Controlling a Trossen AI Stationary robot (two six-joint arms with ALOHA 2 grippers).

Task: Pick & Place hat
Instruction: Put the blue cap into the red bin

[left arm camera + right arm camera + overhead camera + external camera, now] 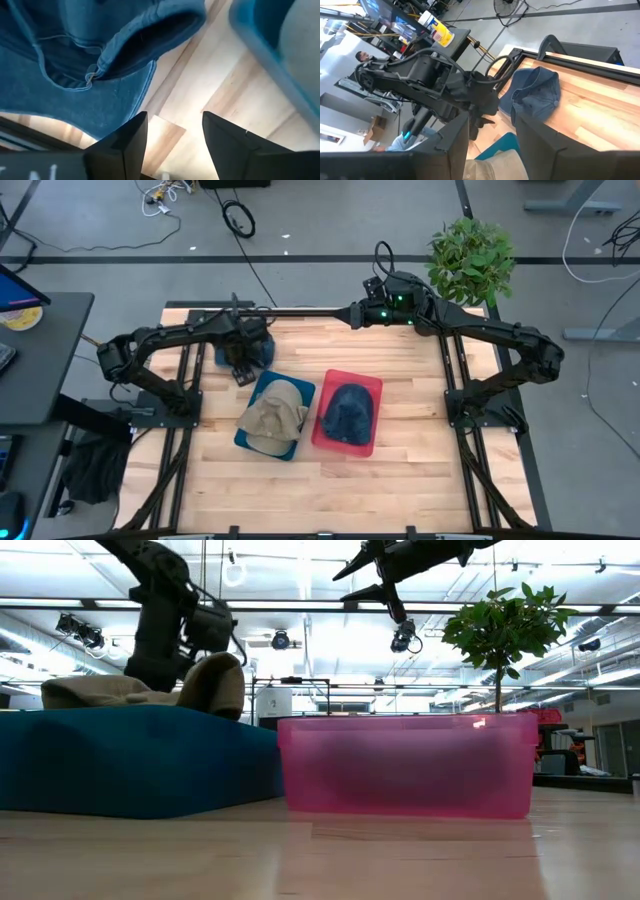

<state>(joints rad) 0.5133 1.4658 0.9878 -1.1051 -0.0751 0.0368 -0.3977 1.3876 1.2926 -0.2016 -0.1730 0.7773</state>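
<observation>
A blue denim hat [262, 354] lies on the wooden table near its far left corner, also in the left wrist view [75, 75] and the right wrist view [535, 92]. My left gripper [243, 372] [172, 137] hangs open over the bare wood just beside the hat's brim, between the hat and the teal bin [262, 388]. A tan hat [275, 418] [140, 690] rests in the teal bin. A dark blue hat [348, 412] lies in the pink bin [372, 385] [405, 765]. My right gripper [358, 313] [490, 140] is open, raised above the far edge.
The two bins sit side by side at the table's middle, with bare wood on their near side and to the right. A potted plant [470, 260] [500, 630] stands at the far right corner. A desk [30, 350] stands left of the table. A person [364, 57] is in the room beyond.
</observation>
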